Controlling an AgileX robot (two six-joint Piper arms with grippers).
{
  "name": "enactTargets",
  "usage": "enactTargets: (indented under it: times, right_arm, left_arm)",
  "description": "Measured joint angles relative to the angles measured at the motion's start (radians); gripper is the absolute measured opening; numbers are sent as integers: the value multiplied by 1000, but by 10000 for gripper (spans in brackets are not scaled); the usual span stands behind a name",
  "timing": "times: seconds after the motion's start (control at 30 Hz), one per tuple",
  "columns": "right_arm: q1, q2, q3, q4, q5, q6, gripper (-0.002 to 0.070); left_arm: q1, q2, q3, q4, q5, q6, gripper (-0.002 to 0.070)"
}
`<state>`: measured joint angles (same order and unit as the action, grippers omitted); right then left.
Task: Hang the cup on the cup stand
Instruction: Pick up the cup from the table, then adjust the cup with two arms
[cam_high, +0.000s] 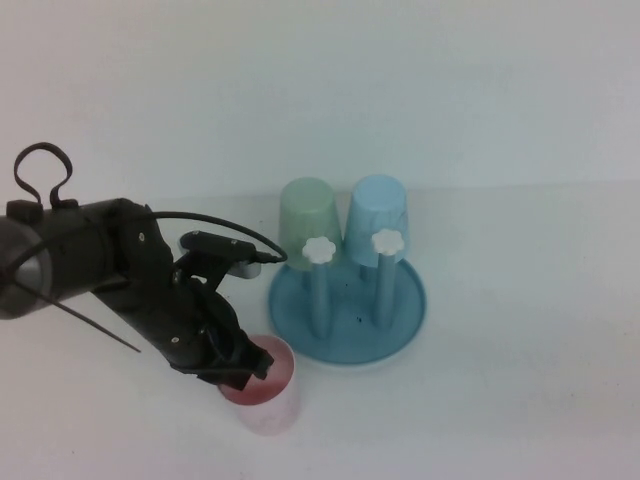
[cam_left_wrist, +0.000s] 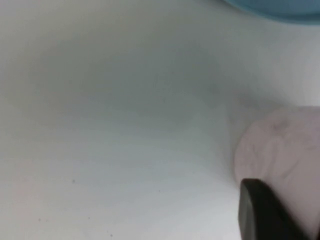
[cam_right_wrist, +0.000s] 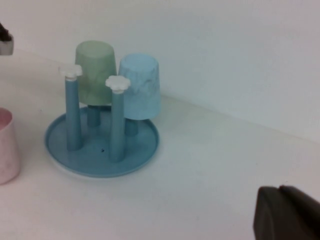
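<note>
Now the left hand (cam_high: 250, 362) pinches the rim of the cup (cam_high: 268, 392), a tapered pale pink plastic tumbler

It stands on the white desk (cam_high: 520, 400) just beside the cup stand (cam_high: 400, 318), a round teal dish with flower-capped pegs; right hand (cam_right_wrist: 287, 216) closed, off to the side

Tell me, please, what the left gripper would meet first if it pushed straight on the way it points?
The left gripper, shut on the pale pink plastic cup's rim, points downward; past the cup it would probably meet the white table.

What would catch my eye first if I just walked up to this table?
Probably the black left gripper, shut on the rim of an upright pink cup at the table's near edge. Just behind it, a teal cup stand holds a green cup and a blue cup upside down on its back pegs.
</note>
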<state>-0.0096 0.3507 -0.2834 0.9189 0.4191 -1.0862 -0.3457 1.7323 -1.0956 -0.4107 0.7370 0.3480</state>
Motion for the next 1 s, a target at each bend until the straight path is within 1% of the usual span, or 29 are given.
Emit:
enactTargets:
  times: [0.13,0.23,0.33,0.43,0.5,0.57,0.67,0.77,0.87,0.93,1.0]
  right_arm:
    - [0,0,0,0,12,-2,-1]
    - [0,0,0,12,44,-39,-1]
    - [0,0,-7,65,120,-136,-1]
    - [0,2,-32,119,229,-257,-1]
    - [0,11,-59,129,306,-252,-1]
    - [0,30,-91,119,372,-218,-1]
    - [0,65,-149,56,479,-173,-1]
    - [12,98,-214,-20,525,-128,14]
    - [53,141,-283,-89,557,-114,60]
    - [99,165,-318,-136,582,-112,100]
    - [148,190,-346,-186,596,-110,153]
  left_arm:
    - [12,-49,-18,-8,47,7,0]
    - [27,-131,-24,-62,108,44,0]
    - [30,-248,-24,-165,189,143,0]
    - [26,-346,-24,-315,214,198,1]
    - [-11,-395,-24,-421,201,244,1]
    - [-66,-423,-24,-471,173,269,1]
    - [-175,-432,-24,-476,119,257,1]
    - [-275,-422,-24,-476,63,225,1]
    - [-344,-411,-24,-479,6,199,1]
    - [-368,-397,-24,-497,-27,150,1]
    - [-381,-381,-24,-530,-33,142,1]
